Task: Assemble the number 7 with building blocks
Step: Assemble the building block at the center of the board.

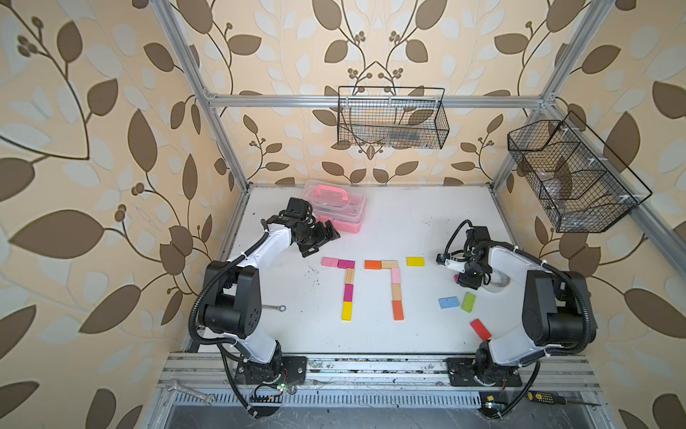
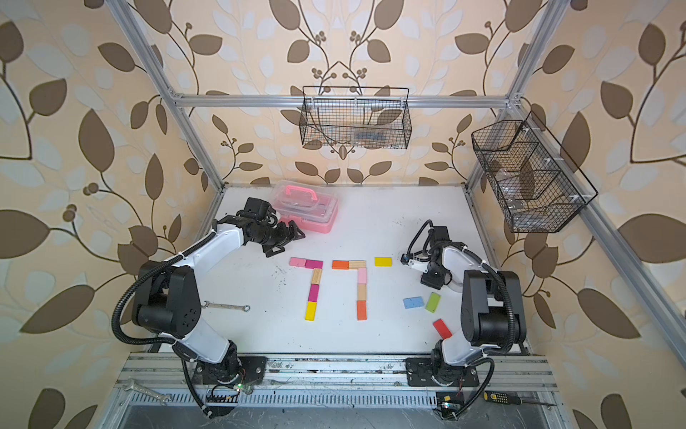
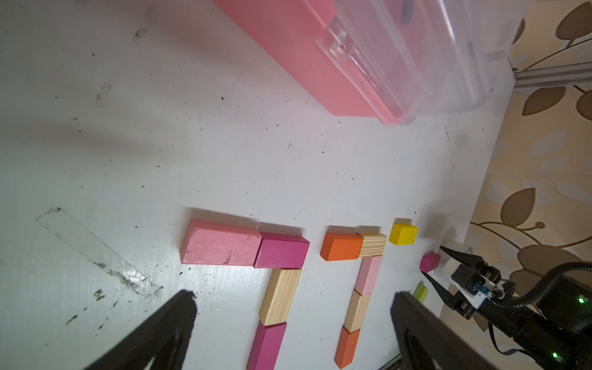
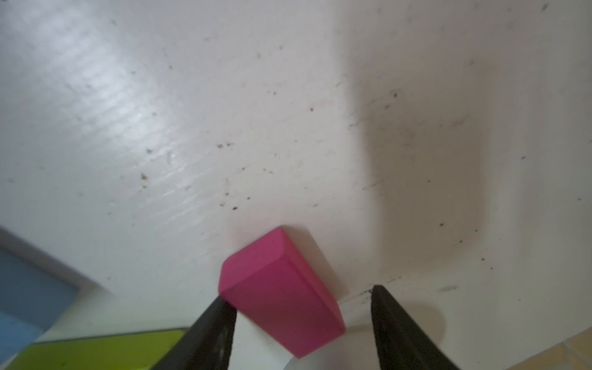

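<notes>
My right gripper (image 4: 299, 294) straddled a magenta block (image 4: 282, 298) lying flat on the white table (image 4: 224, 128). One fingertip touched its corner and the other stood clear, so nothing was grasped. My left gripper (image 3: 293, 296) hung spread wide and empty between the pink case (image 1: 336, 208) and a pink-topped number 7 (image 1: 348, 276).

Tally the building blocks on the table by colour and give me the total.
Pink: 2
Magenta: 3
Plain wood: 3
Yellow: 2
Orange: 2
Blue: 1
Green: 1
Red: 1
Total: 15
</notes>
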Robot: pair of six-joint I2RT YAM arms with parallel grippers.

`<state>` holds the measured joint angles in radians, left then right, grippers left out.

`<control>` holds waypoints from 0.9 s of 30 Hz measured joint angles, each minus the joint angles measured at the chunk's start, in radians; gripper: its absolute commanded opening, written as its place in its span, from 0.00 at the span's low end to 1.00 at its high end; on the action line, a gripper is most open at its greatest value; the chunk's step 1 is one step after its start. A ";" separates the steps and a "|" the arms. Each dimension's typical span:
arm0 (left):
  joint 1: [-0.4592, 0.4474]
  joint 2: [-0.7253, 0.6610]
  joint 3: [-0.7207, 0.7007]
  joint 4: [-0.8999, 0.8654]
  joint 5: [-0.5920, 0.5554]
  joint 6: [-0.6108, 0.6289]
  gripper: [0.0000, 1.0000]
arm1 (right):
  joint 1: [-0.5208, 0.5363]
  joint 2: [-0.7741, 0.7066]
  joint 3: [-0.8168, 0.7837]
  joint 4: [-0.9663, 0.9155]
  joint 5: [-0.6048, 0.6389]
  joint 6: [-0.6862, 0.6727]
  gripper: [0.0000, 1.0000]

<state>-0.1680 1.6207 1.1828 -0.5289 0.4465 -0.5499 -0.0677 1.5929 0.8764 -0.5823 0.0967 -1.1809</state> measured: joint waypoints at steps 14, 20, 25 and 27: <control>0.019 0.008 0.000 0.000 0.003 0.000 0.98 | 0.028 0.036 0.036 -0.014 -0.073 -0.017 0.23; 0.019 0.008 0.000 0.000 0.014 0.000 0.98 | 0.117 0.084 0.090 -0.047 -0.116 -0.037 0.22; 0.022 0.008 -0.012 0.001 0.018 0.000 0.98 | 0.158 0.151 0.170 -0.057 -0.123 -0.051 0.21; 0.026 0.008 -0.023 0.002 0.018 0.000 0.98 | 0.163 0.174 0.199 -0.058 -0.122 -0.056 0.21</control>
<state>-0.1421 1.6291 1.1599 -0.5274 0.4644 -0.5499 0.0952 1.7672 1.0752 -0.6403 -0.0254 -1.2369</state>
